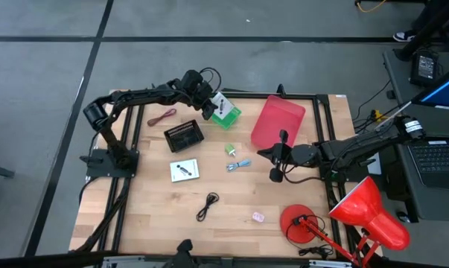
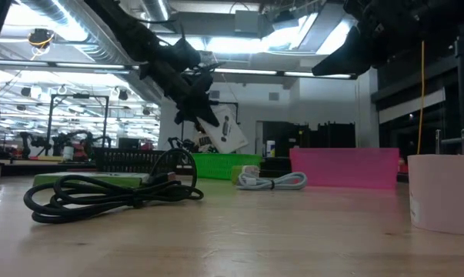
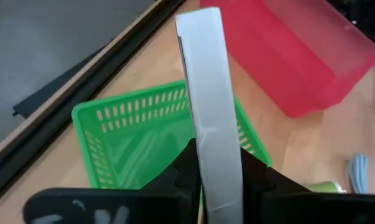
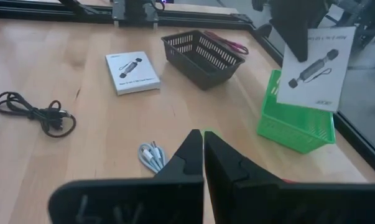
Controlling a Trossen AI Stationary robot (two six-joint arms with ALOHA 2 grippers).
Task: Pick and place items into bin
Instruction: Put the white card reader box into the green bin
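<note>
While the left arm reaches from the table's 9 o'clock edge toward 12 o'clock, its left gripper [image 1: 209, 106] is clamped on a white square card [image 1: 222, 104], held raised over the green basket [image 1: 229, 116]; in the left wrist view the card [image 3: 210, 112] stands edge-on between the fingers [image 3: 181, 177], with the basket [image 3: 131, 134] directly below

At 10 o'clock from table centre: red cable [image 1: 162, 117] lying flat near the frame rail, apart from everything else

Just beside it toward centre: black basket [image 1: 184, 136], upright

Below the black basket, near centre: second white card [image 1: 185, 170] flat on the wood, black mark facing up

At 6 o'clock from centre: black cable [image 1: 208, 205], loosely coiled, on its own

Right of centre: small green piece [image 1: 231, 150], with the blue-grey cable piece [image 1: 238, 165] just below it, near but not touching

Toward 5 o'clock: tiny pink piece [image 1: 258, 217], alone

At 1 o'clock: red bin [image 1: 278, 120], sitting on the table

Right gripper [image 1: 275, 164] at 3 o'clock, just below the bin's near edge, fingers pressed together, holding nothing; right wrist view confirms the tips [image 4: 203, 140] meet

Red desk lamp [image 1: 369, 208] at the 4 o'clock corner
</note>
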